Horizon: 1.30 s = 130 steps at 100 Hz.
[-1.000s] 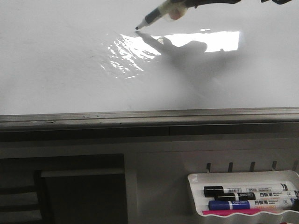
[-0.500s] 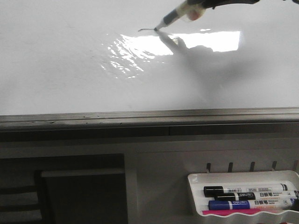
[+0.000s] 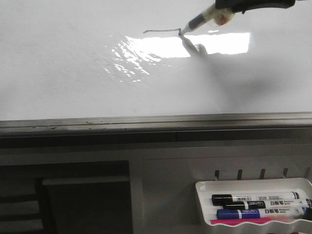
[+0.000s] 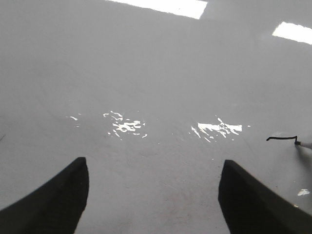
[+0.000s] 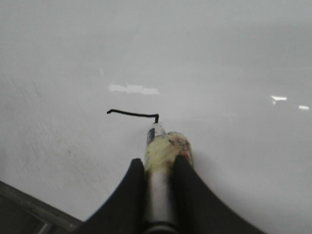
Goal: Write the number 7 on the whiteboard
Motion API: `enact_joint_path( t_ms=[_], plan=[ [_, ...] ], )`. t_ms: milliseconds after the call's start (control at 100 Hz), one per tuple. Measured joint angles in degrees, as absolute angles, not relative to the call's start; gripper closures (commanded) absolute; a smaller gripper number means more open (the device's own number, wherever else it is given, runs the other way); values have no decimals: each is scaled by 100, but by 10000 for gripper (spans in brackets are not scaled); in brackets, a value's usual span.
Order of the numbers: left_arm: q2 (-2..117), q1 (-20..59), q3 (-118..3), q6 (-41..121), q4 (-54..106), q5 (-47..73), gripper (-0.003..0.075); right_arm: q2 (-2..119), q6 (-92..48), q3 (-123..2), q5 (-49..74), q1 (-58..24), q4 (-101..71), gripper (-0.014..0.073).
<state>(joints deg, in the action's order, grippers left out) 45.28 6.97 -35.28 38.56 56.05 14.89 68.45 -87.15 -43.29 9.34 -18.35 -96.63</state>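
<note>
office or classroom: whiteboard (image 3: pixel 73 73), marker tray (image 3: pixel 253 185)

Glossy white flat whiteboard (image 3: pixel 73 73) with grey metal bottom edge; thin black hand-drawn stroke (image 3: pixel 161 32); white plastic tray (image 3: pixel 253 185) holding black-capped, blue and pink markers (image 3: pixel 258 207).

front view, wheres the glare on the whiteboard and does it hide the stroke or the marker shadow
Front view: a bright rectangular glare on the whiteboard sits just below the black stroke, which stays legible; the marker casts a soft shadow across it. Left wrist view: only small scattered glints.
</note>
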Motion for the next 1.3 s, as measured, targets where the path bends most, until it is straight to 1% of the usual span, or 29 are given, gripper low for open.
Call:
enact_joint_path(
  t_ms=[350, 490, 600, 700, 740, 970, 1120, 1190, 1300],
  plan=[
    [4528, 697, -3528, 3856, 5605, 1489, 209, 6723, -8525, -3559, 1563, -1835, -9663, 654],
    [4528, 697, -3528, 3894, 5605, 1500, 209, 6304, -8368, -3522, 1817, -1811, -9683, 654],
    [4528, 867, -3610, 4250, 5605, 1634, 209, 5895, -8031, -3522, 2192, -1811, -9631, 653],
    [4528, 1269, -3741, 4754, 5710, 1833, 209, 5775, -7474, -3576, 2546, -1811, -9134, 653],
    [4570, 1455, -3801, 5005, 5778, 1899, 209, 5775, -7055, -3663, 2733, -1811, -8827, 652],
    [5282, 3009, -4076, 6046, 5917, 1989, 209, 6110, -5229, -4528, 4092, -1811, -6633, 652],
    [5916, 3965, -4220, 6660, 5911, 1977, 209, 6291, -4653, -5078, 4795, -1811, -5844, 652],
    [6185, 4263, -4274, 6866, 5911, 1907, 209, 6331, -4481, -5282, 5027, -1811, -5588, 652],
    [6546, 4516, -4396, 6982, 5866, 1765, 209, 6382, -4267, -5499, 5291, -1811, -5296, 652]
  ],
)
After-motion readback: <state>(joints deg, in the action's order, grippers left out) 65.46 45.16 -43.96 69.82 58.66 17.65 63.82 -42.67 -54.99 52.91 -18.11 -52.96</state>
